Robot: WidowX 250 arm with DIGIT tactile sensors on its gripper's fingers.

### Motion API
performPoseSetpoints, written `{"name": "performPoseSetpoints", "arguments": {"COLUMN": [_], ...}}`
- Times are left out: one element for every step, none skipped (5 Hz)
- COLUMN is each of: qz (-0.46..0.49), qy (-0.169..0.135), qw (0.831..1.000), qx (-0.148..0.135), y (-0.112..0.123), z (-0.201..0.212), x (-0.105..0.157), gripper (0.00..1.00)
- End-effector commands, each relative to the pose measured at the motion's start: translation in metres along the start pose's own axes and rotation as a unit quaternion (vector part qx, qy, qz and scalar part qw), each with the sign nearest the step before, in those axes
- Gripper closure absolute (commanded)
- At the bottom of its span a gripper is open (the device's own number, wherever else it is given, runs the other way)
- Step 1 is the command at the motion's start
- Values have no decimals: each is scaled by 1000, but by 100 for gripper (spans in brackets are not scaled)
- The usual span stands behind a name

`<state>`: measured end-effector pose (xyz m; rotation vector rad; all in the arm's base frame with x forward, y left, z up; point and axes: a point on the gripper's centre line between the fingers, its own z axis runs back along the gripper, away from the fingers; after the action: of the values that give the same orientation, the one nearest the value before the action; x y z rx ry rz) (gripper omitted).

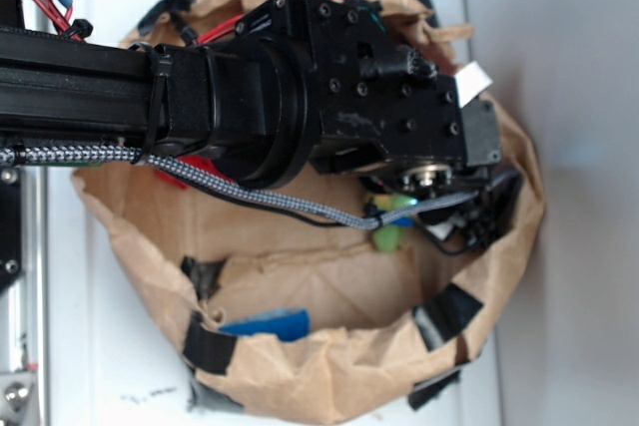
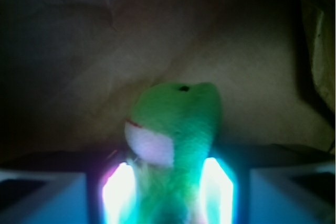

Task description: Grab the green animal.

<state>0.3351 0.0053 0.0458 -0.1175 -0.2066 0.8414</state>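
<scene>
The green animal [image 2: 176, 116], a fuzzy plush frog with a white face patch, fills the middle of the wrist view, head pointing away. My gripper [image 2: 168, 187] is shut on its body, with one glowing fingertip [image 2: 118, 192] pressed against its left side and the other against its right. In the exterior view only lime-green bits of the green animal [image 1: 389, 237] show below the black wrist, inside the paper bag. The gripper [image 1: 395, 218] itself is mostly hidden there by the arm and cables.
A crumpled brown paper bag [image 1: 329, 366] with black tape patches [image 1: 447, 311] surrounds the gripper on a white surface. A blue object [image 1: 268, 324] lies at the bag's near wall, and something red [image 1: 190, 171] peeks out under the arm. Bag walls rise close on all sides.
</scene>
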Motion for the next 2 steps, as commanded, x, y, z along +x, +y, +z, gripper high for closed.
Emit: {"name": "performPoseSetpoints", "arguments": {"qz": [-7, -25], "qy": [13, 36], "qw": [999, 997], "qx": [-49, -62], "y": [12, 27], "z": [57, 86], "x": [14, 14], "gripper": [100, 100]}}
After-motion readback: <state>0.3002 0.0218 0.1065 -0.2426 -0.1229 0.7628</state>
